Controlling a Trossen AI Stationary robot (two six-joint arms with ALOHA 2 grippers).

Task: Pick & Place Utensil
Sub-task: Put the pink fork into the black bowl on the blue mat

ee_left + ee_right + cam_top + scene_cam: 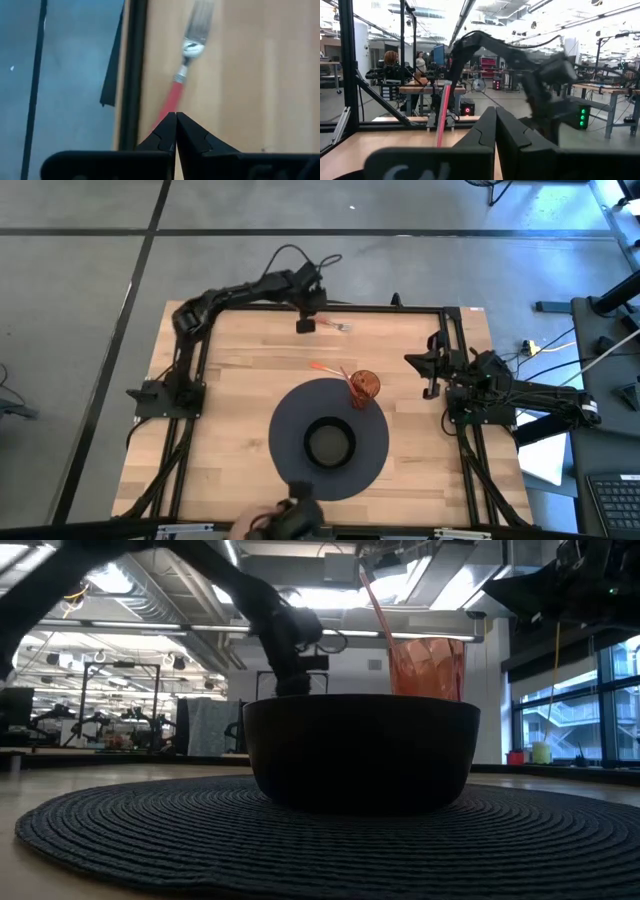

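Left gripper (176, 131) fully closed, empty, above the fork (186, 70) handle (red); right gripper (496, 131) closed, empty.

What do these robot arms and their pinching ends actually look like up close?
Both arms are black, jointed metal limbs on dark frame mounts at the table's sides. The left arm has a black cable looping above it; the right arm trails cables off the table's edge. Each ends in two dark, wedge-shaped fingers tapering to a point, on a blocky black body bearing faint pale lettering.

So: one red-handled metal fork (338, 326), one loose orange utensil (324, 367), one translucent orange cup (365, 387), one black bowl (329, 442), one round dark woven mat (290, 415).
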